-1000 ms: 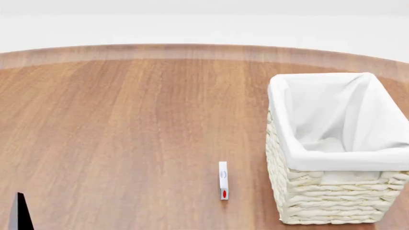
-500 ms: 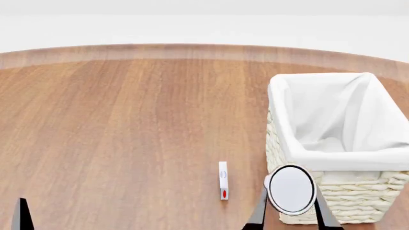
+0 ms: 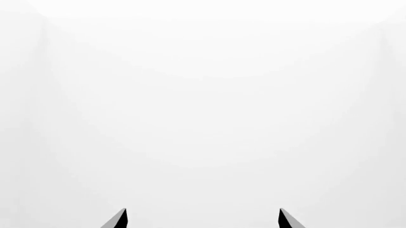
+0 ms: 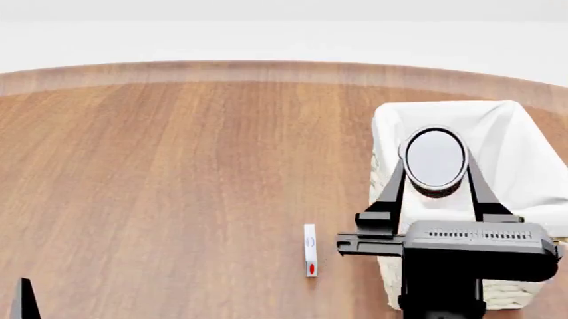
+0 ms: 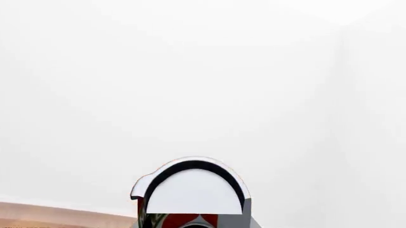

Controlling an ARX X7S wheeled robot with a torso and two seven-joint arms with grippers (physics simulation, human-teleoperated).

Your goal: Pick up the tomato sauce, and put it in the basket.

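Now the right gripper (image 4: 434, 174), clamped on the tomato sauce (image 4: 434, 158), has climbed in 1 second from below view to over the basket (image 4: 523, 166) near the surface's right edge. Release looks close; the liner rim leaves room. Left gripper (image 3: 203, 218) spread, idle.

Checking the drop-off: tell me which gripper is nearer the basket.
Right. The right gripper holds the tomato sauce above the basket; the left gripper sits low at the view's far left, well away.
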